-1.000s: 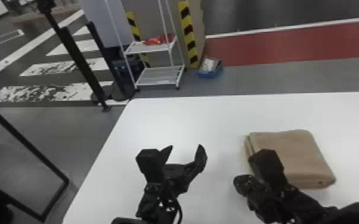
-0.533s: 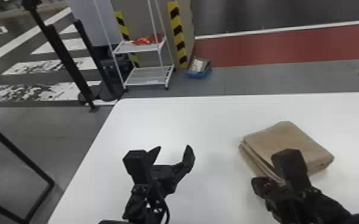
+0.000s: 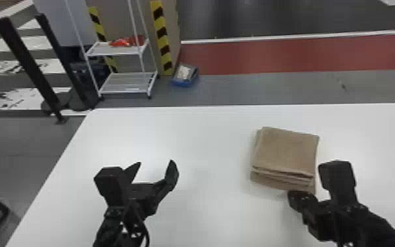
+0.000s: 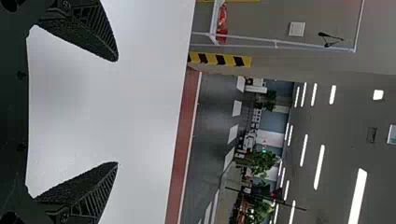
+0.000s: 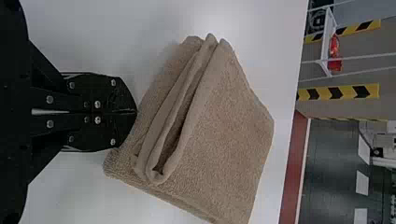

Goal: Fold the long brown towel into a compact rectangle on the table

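Note:
The brown towel [image 3: 285, 151] lies as a thick folded stack on the table's right half, its layered edges toward me. At its near right corner my right gripper [image 3: 300, 198] stands low over the table. The right wrist view shows that gripper [image 5: 136, 112] with fingers pressed together, tips against the side of the folded towel [image 5: 224, 126] and no cloth visibly between them. Away to the left of the towel, my left gripper [image 3: 155, 162] is held over the table with its fingers wide apart; in the left wrist view this gripper [image 4: 116, 111] has nothing between its fingertips.
The white table [image 3: 187, 138] has its far edge beyond the towel. Behind it on the floor are a white shelf rack [image 3: 124, 82], a blue box [image 3: 185, 77] and dark posts [image 3: 31, 62] at the left.
The towel has turned counterclockwise on the table. My right gripper has travelled right along its near side. The head view has swung rightward; the left gripper stays open.

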